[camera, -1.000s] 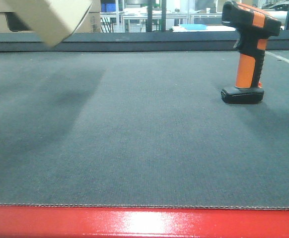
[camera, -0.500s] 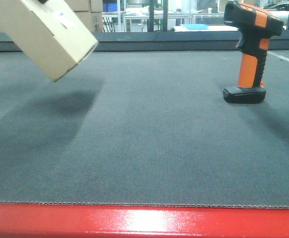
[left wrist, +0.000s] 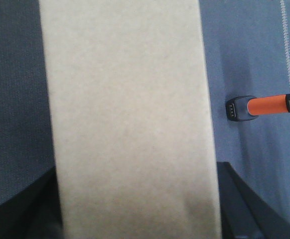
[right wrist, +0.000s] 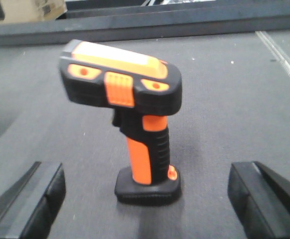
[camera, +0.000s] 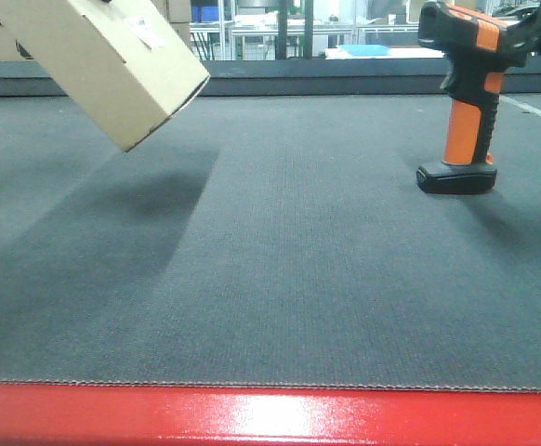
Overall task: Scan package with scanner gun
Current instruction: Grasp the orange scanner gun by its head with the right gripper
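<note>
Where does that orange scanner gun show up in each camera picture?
Front view: the scanner gun stands upright at the far right.
Left wrist view: scanner gun at the right edge, seen from above, beside the package.
Right wrist view: scanner gun in the centre.
Shared landmark: the white line on the mat beside it.

- Warehouse-like workshop hall — tan cartons (right wrist: 28, 9) stacked at the back.
- Metal-framed tables (camera: 261, 32) and a blue tray (camera: 362, 50) stand behind.
- Grey woven surface (camera: 298, 269) with a red front edge (camera: 270, 418).
</note>
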